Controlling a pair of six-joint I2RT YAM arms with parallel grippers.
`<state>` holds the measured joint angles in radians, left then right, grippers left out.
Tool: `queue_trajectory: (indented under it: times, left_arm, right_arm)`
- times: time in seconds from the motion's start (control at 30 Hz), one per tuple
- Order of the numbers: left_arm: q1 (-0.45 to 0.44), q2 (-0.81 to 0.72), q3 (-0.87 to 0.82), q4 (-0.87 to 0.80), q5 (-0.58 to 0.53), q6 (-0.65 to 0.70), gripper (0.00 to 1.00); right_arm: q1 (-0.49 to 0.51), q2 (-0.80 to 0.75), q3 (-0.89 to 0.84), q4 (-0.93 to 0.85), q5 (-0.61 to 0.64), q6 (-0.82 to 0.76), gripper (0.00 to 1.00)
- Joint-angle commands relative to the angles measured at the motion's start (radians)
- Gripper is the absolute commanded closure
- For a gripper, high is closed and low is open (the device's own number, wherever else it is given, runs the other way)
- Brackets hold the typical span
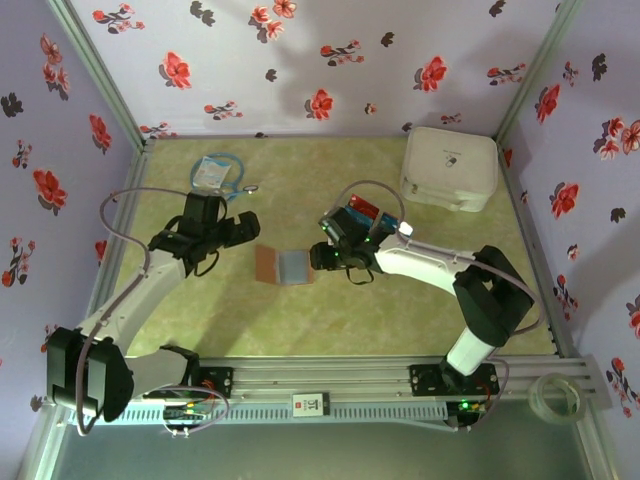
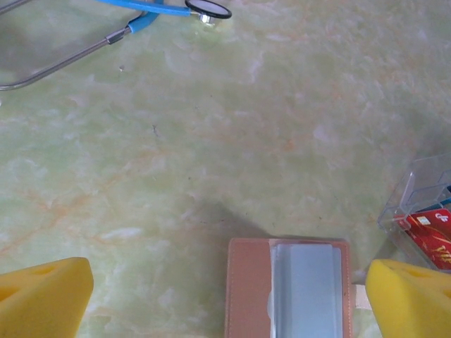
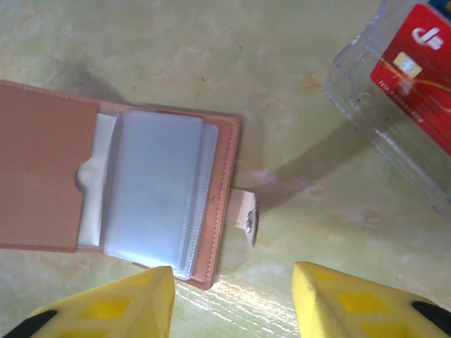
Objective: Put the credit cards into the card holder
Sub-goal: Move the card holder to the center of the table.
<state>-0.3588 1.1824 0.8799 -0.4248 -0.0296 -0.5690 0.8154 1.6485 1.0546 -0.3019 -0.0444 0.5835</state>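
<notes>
Where we look down from above, the card holder [image 1: 285, 267] lies open on the green surface [image 1: 300, 320], between the two arms. Our left tool [image 1: 243, 226] hangs just to its left and our right tool [image 1: 322, 256] just to its right. The credit cards [image 1: 364, 211], red and blue, sit behind the right tool, and a white case [image 1: 450, 167] rests well apart at the far right. A blue-and-white packet [image 1: 214, 171] lies far left.

From the left wrist, we see the left tool [image 2: 229, 285] spread wide and holding nothing, with its yellow fingers [image 2: 44, 297] at the lower corners. The card holder [image 2: 289, 289] lies between them, nearer the right one. A red card [image 2: 431, 236] shows in a clear box [image 2: 416, 186] at the right edge, and a stethoscope [image 2: 141, 20] crosses the top.

From the right wrist, the right tool [image 3: 232, 299] is also spread and empty. Its fingers [image 3: 116, 306] hang just past the near edge of the card holder [image 3: 49, 176], whose strap [image 3: 245, 217] sticks out sideways. The clear box [image 3: 366, 120] with a red card [image 3: 416, 70] stands apart at upper right.
</notes>
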Motion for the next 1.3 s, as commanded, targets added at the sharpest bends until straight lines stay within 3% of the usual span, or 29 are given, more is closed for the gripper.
queue_trajectory:
  times: [0.0, 0.23, 0.4, 0.67, 0.77, 1.03, 1.27]
  left_arm:
    - [-0.035, -0.041, -0.011, 0.008, -0.029, 0.004, 0.0]
    - [-0.132, -0.024, -0.007, 0.049, -0.023, 0.037, 0.0]
    - [-0.143, 0.053, -0.012, 0.088, 0.002, 0.028, 0.0]
    - [-0.156, 0.206, 0.052, 0.072, 0.029, 0.071, 0.0]
    - [-0.169, 0.244, 0.067, 0.047, -0.018, 0.086, 0.0]
    - [-0.21, 0.284, 0.056, -0.048, -0.206, 0.082, 0.0]
    - [-0.214, 0.307, 0.005, -0.081, -0.256, 0.071, 0.0]
  right_arm:
    - [-0.022, 0.026, -0.016, 0.012, 0.001, -0.015, 0.56]
    - [-0.041, 0.089, -0.011, 0.063, -0.032, 0.004, 0.64]
    - [-0.053, 0.124, 0.026, 0.062, -0.044, 0.008, 0.69]
    - [-0.06, 0.138, 0.045, 0.063, -0.061, 0.013, 0.85]
    - [-0.062, 0.132, 0.042, 0.054, -0.067, 0.007, 0.91]
    - [-0.07, 0.087, 0.007, 0.02, -0.086, -0.025, 0.96]
    - [-0.074, 0.01, -0.085, 0.036, -0.081, -0.01, 0.97]
